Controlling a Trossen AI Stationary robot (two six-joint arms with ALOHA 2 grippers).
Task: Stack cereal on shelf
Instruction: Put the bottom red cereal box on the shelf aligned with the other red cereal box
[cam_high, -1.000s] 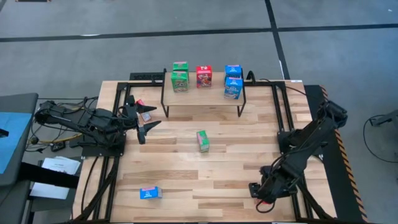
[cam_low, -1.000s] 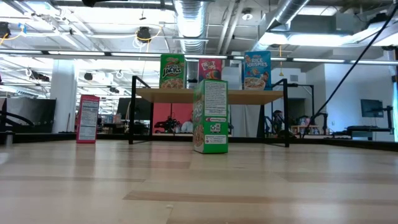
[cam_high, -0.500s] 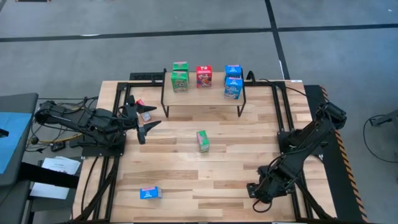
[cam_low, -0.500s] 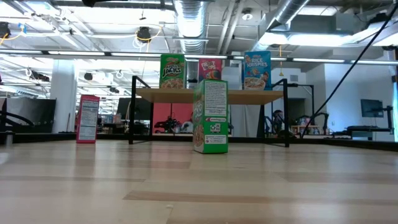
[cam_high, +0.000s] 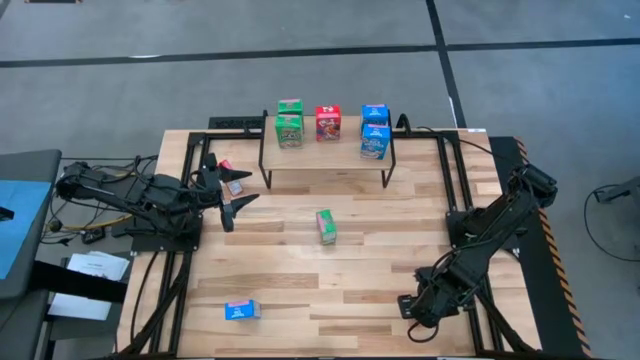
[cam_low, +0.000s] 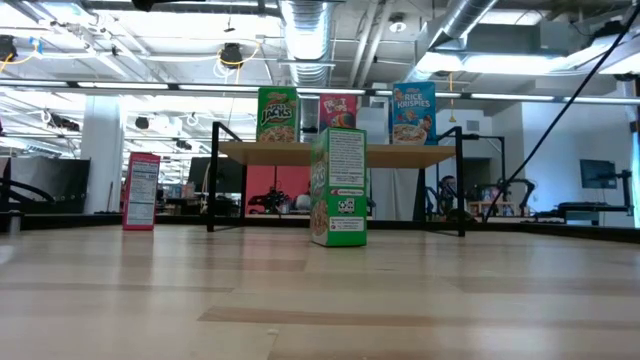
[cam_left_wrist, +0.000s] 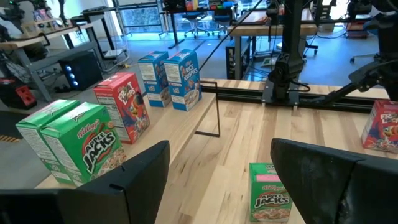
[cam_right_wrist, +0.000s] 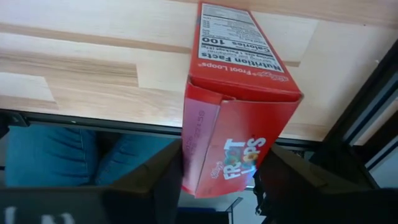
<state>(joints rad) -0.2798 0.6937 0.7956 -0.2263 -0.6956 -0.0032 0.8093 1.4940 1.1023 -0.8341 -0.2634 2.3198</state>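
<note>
The shelf (cam_high: 325, 160) stands at the table's far middle with two green (cam_high: 289, 122), one red (cam_high: 328, 123) and two blue cereal boxes (cam_high: 375, 130) on it. A green box (cam_high: 326, 226) stands upright on the table's middle. A blue box (cam_high: 241, 311) lies near left, and a red box (cam_high: 228, 172) stands far left. My right gripper (cam_high: 412, 305), near the table's near right edge, is shut on another red box (cam_right_wrist: 230, 124). My left gripper (cam_high: 225, 195) hovers open at the left, level, facing the shelf. My right gripper pinches the red box's near end (cam_right_wrist: 217, 177) between its two fingers (cam_right_wrist: 165, 183), one on each side. The fingers slant steeply down from the near right and lie along the box. Whether the box's far end rests on the tabletop or is clear of it, I cannot tell.
Black rails (cam_high: 455, 190) run along the table's left and right sides. The shelf's thin black legs (cam_low: 212, 190) stand on the tabletop. Open wood lies between the green box and the near edge. A person's blue-clad legs (cam_right_wrist: 74, 155) show beyond the near edge.
My right gripper has drawn its fingers together on the red box at the near right without otherwise moving. The left arm and all the other boxes have kept still.
</note>
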